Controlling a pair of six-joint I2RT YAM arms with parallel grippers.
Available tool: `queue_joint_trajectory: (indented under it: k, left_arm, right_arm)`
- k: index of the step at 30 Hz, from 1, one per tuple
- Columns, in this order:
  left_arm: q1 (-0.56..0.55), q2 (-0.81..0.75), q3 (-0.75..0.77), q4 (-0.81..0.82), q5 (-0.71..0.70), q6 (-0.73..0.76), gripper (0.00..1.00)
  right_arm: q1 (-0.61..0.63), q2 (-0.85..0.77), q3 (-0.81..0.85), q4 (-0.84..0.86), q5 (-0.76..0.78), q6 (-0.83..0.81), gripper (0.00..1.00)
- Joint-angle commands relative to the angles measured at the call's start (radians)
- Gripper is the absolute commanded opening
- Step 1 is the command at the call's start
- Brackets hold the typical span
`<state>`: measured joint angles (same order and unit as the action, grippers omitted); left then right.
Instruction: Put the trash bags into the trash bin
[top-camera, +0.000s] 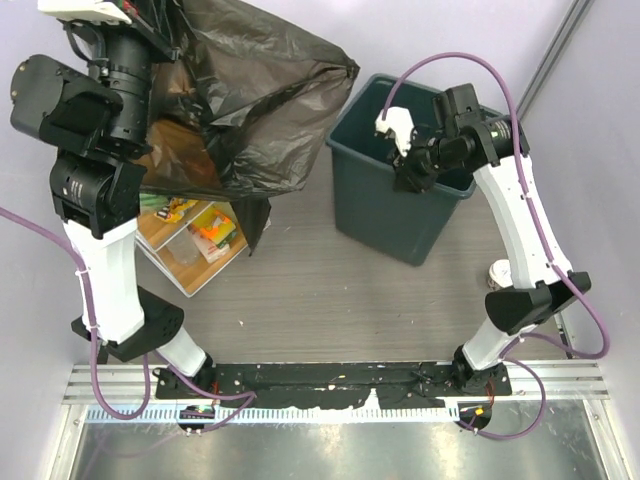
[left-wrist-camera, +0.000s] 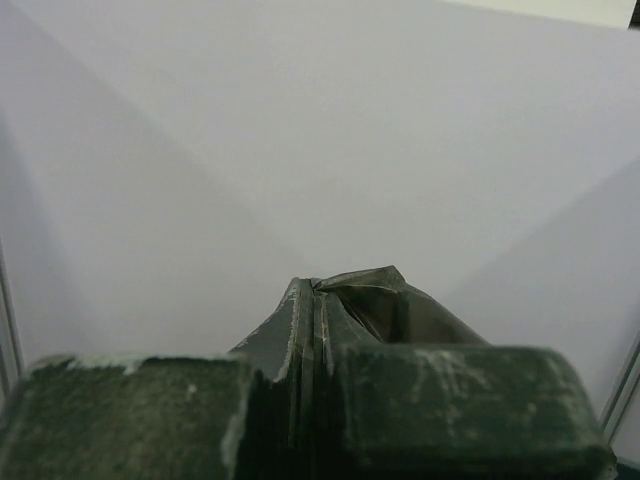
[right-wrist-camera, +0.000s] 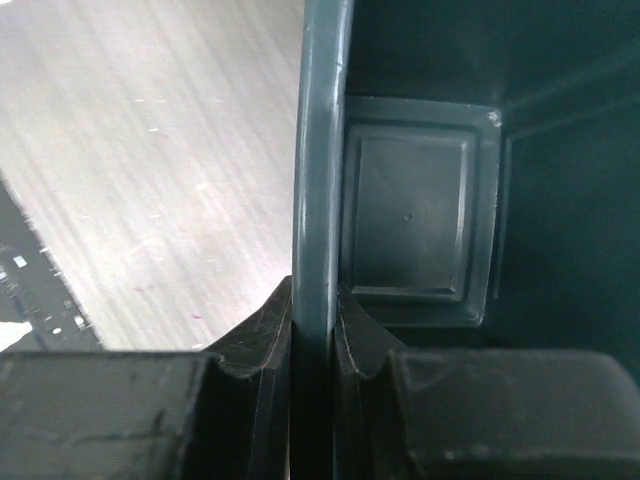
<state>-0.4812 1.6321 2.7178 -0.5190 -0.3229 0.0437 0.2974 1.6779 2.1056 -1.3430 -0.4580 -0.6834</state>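
Two pincers are engaged. From above, the crinkled black trash sack hangs left of the right pincer, which bites the trash bin at its rim. Left wrist: the left pincer is clamped on a bunched sack fold. Right wrist: the rim stands pinched in its jaws, with the bin floor just beyond. Best to hold the bin steady, carry the sack over its mouth, then release.

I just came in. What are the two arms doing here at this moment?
The left claw is shut on a black trash bag and holds it up beside the bin. The right claw is clamped on the bin's rim. The bin's floor looks bare, so the bag is not in yet.
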Motion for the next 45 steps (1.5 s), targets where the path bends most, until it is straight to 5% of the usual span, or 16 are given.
queue_joint_trajectory:
  k: [1, 9, 17, 22, 24, 33, 39, 45]
  left_arm:
    - [0.007, 0.0, 0.053, 0.112, -0.01, -0.038, 0.0]
    - [0.007, 0.0, 0.08, 0.103, 0.034, -0.122, 0.0]
    - [0.007, 0.003, 0.106, 0.027, 0.169, -0.235, 0.0]
    - [0.007, -0.001, 0.126, 0.024, 0.381, -0.309, 0.0]
    - [0.007, -0.008, 0.131, 0.03, 0.496, -0.327, 0.0]
    - [0.007, -0.086, 0.094, 0.088, 0.878, -0.441, 0.0]
    - [0.007, -0.114, 0.128, 0.068, 0.852, -0.395, 0.0]
    - [0.007, -0.077, 0.128, 0.048, 0.504, -0.135, 0.0]
  right_arm:
    - [0.08, -0.113, -0.002, -0.008, -0.08, 0.031, 0.01]
    - [0.166, -0.171, -0.162, 0.111, -0.057, 0.096, 0.03]
    - [0.187, -0.237, -0.252, 0.255, -0.085, 0.174, 0.3]
    - [0.187, -0.257, -0.254, 0.333, -0.094, 0.235, 0.64]
    - [0.186, -0.265, -0.248, 0.376, -0.09, 0.265, 0.7]
    - [0.187, -0.208, -0.124, 0.521, -0.14, 0.337, 0.73]
    - [0.172, -0.175, 0.005, 0.544, -0.133, 0.329, 0.74]
    - [0.166, -0.276, -0.08, 0.502, -0.237, 0.242, 0.74]
